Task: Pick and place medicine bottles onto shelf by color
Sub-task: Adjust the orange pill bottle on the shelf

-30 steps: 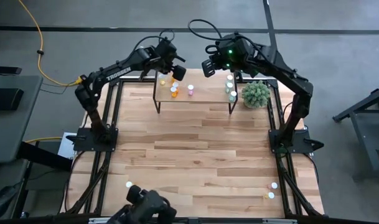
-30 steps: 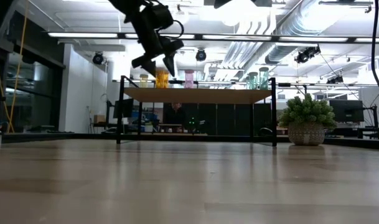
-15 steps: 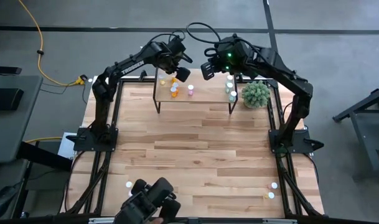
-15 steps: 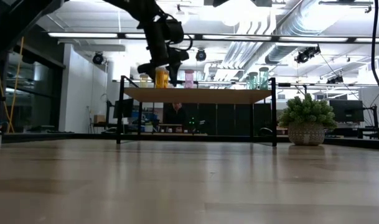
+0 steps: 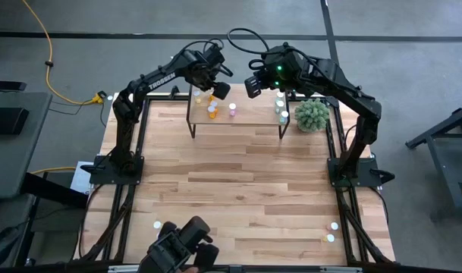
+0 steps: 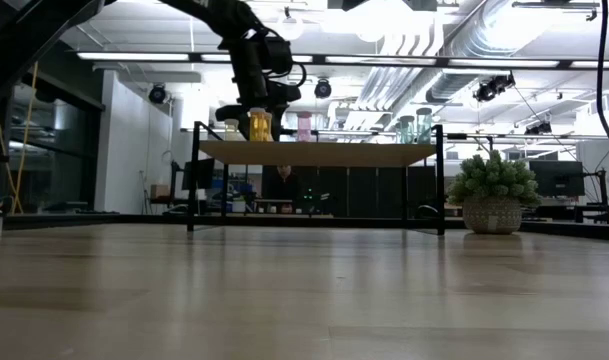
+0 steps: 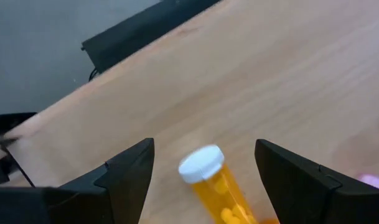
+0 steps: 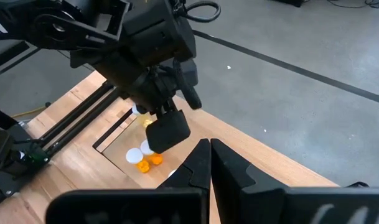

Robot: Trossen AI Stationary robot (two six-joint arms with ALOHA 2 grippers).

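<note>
The shelf (image 5: 238, 120) stands at the table's far side. On it are a yellow bottle (image 6: 231, 129), orange bottles (image 5: 212, 112), a pink bottle (image 5: 232, 110) and teal bottles (image 5: 281, 106). My left gripper (image 5: 213, 94) hangs open over the shelf's left part and points steeply down. In the left wrist view its fingers (image 7: 124, 177) stand on either side of a white-capped orange bottle (image 7: 205, 167), apart from it. My right gripper (image 5: 252, 85) hovers shut above the shelf's far edge, holding nothing.
A potted green plant (image 5: 312, 114) stands just right of the shelf. Loose bottles lie near the table's front edge at the left (image 5: 158, 225) and right (image 5: 333, 226). A dark device (image 5: 181, 244) sits at the near edge. The middle of the tabletop holds nothing.
My left gripper has sunk toward the shelf top and tipped to point more steeply down, staying open. Its fingers now reach down among the yellow and orange bottles. The dark device at the near edge has shifted a little.
</note>
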